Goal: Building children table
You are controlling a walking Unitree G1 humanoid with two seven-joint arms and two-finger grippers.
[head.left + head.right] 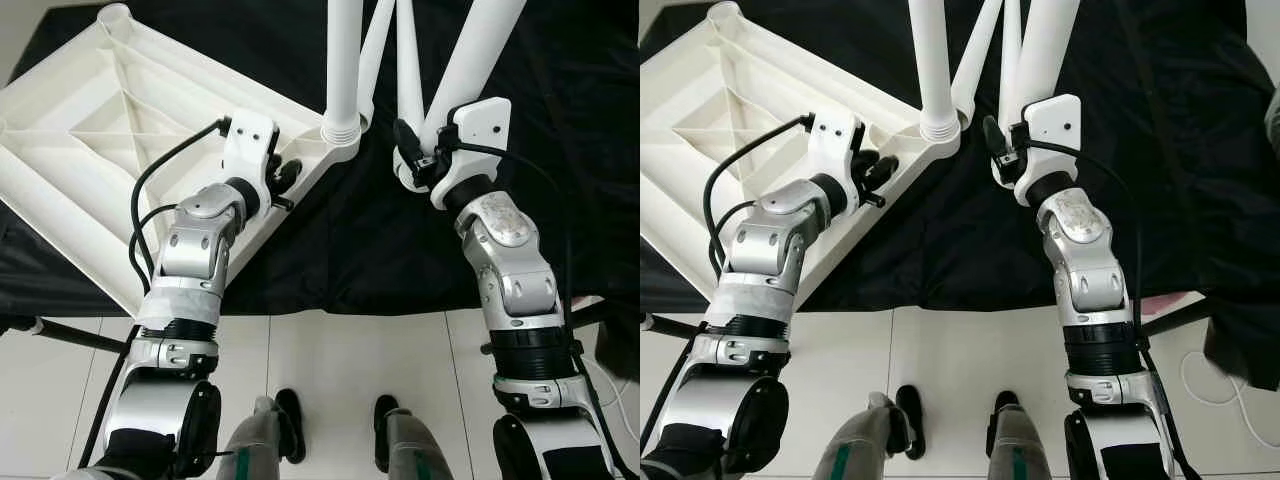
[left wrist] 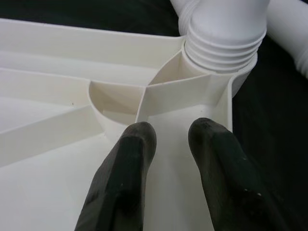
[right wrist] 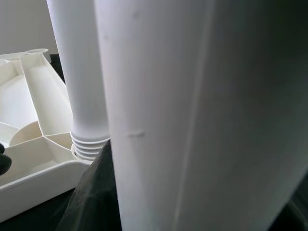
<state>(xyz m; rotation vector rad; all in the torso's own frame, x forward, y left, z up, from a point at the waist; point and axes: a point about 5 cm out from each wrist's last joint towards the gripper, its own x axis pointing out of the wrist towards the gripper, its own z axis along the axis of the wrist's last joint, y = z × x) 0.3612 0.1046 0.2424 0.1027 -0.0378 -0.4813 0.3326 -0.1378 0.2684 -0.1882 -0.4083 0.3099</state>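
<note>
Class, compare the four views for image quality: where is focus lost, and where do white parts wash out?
Left eye view: sharp, evenly lit; tabletop bright, ribs still readable. Right wrist view: a leg up close is soft and nearly featureless. Left wrist view: the left end effector fingers are blurred, while the threaded leg end stays clearer.

Tabletop [image 1: 90,120] cut off at left edge; leg [image 1: 343,60] tops out of frame; right gripper [image 1: 418,160] fingertips hidden behind leg in right wrist view

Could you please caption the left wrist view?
Left gripper, open, over the upturned tabletop beside a leg.
</note>
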